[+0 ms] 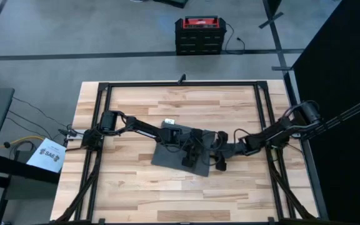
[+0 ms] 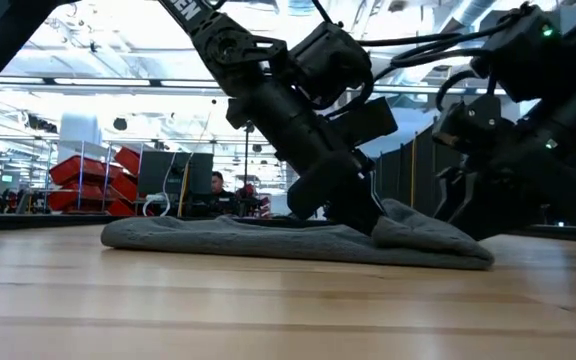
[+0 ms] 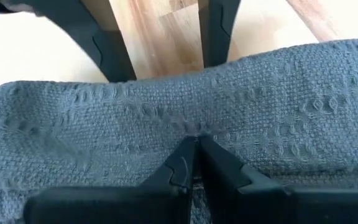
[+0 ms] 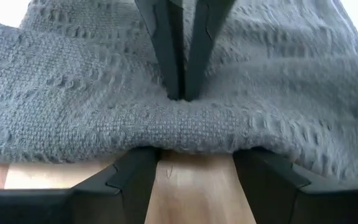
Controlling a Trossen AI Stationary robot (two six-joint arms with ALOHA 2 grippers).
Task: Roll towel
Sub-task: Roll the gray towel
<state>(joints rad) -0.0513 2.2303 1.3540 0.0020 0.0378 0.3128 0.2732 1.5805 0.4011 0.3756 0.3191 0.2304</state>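
Left claw (image 3: 194,146) fingers pressed together right at the lens in left wrist view, tips pinching a small ridge of the towel (image 3: 166,118). Right claw (image 4: 194,171) in its own wrist view spread wide, fingers (image 4: 129,177) resting on bare wood just at the towel's folded edge, nothing between them. Same view shows the left claw's closed tips digging into the cloth (image 4: 73,112) just behind that edge, directly facing the right claw.

Towel (image 1: 170,155) dark grey, lying near the middle of the wooden surface (image 1: 136,194), roughly flat, skewed slightly, one edge bunched up where the claws meet. Small white tag (image 1: 168,121) at the far edge of the towel. Left claw (image 1: 191,156) reaching in from the left over the cloth, right claw (image 1: 219,164) reaching in from the right at the towel's right edge. Both arms low, stretched toward each other.

Low view: towel (image 2: 218,240) a thin flat layer on the surface (image 2: 268,310), rising to a small hump at its right end. Left claw (image 2: 363,222) angled down steeply into that hump. Right claw (image 2: 463,205) dark mass just behind the hump, finger gap not clear from here.

Beyond the surface: red-topped black case (image 1: 199,34) on the floor, white paper sheet (image 1: 50,155) off the left side. Red bins (image 2: 88,175) and a person (image 2: 218,185) in the room background.
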